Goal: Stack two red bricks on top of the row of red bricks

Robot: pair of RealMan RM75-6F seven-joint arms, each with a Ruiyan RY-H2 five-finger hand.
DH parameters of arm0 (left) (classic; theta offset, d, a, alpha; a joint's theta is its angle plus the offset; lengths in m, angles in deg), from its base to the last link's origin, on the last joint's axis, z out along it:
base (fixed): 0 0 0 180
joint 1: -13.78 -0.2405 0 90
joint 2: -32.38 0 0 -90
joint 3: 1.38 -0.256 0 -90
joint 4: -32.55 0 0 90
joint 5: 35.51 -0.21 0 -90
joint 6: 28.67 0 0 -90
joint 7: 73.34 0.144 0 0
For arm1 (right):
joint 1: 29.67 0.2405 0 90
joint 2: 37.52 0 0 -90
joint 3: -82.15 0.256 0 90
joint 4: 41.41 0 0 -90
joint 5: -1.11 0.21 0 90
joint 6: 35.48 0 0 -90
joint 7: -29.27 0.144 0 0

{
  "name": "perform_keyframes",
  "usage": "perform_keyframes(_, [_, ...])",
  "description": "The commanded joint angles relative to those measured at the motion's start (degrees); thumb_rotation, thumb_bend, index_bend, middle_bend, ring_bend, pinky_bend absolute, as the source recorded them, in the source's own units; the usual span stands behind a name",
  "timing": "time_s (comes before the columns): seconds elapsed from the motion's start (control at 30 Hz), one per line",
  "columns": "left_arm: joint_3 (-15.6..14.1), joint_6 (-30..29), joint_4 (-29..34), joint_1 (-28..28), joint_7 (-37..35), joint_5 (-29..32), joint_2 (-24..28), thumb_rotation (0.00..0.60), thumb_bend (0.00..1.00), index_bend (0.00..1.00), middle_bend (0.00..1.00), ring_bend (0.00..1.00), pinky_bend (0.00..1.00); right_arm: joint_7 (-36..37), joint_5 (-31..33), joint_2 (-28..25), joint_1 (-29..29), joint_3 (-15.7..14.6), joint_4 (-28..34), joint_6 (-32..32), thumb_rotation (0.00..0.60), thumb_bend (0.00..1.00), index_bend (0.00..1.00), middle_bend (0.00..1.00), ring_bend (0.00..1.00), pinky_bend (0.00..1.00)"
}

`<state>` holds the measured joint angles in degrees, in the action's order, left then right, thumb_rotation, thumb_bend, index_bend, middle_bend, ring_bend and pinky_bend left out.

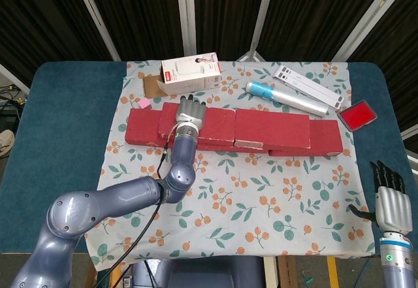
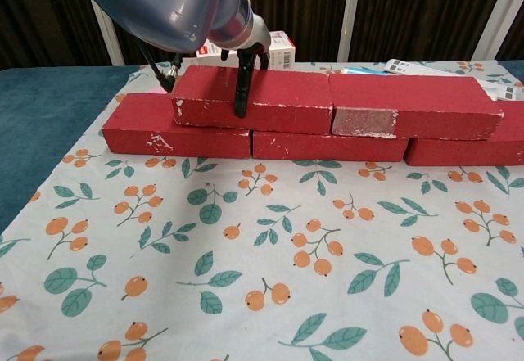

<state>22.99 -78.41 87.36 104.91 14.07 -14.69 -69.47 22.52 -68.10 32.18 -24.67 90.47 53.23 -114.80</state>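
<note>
White box [image 1: 191,74], pink cube [image 1: 144,104], blue-white tube [image 1: 285,98], white strip [image 1: 310,87], red lid [image 1: 357,115], floral cloth [image 1: 248,203].

Place: a robot test bench, lab-like rather than a home.
Backdrop: black curtain [image 1: 52,14] hung behind bare metal struts [image 1: 185,14].
Table: blue pad [image 1: 59,138] under a floral cloth [image 1: 261,196].
Clutter: loose cables [image 1: 10,95] at the left edge; odd props such as a white box [image 1: 191,74] and a tube [image 1: 286,98].

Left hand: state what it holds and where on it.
The left hand grips the upper left red brick across its width, near the middle, a finger down its front face.
</note>
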Motion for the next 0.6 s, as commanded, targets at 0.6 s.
perform_keyframes(0.6, [1.88,-1.36,-1.44,-0.82,3.04,-0.48,-1.65,0.6,0.0,0.32,0.35,0.03,0.12,0.02,-0.02,0.08,-0.02,-0.03,-0.12,-0.04,0.6,0.02,0.0,0.0,0.0,0.0])
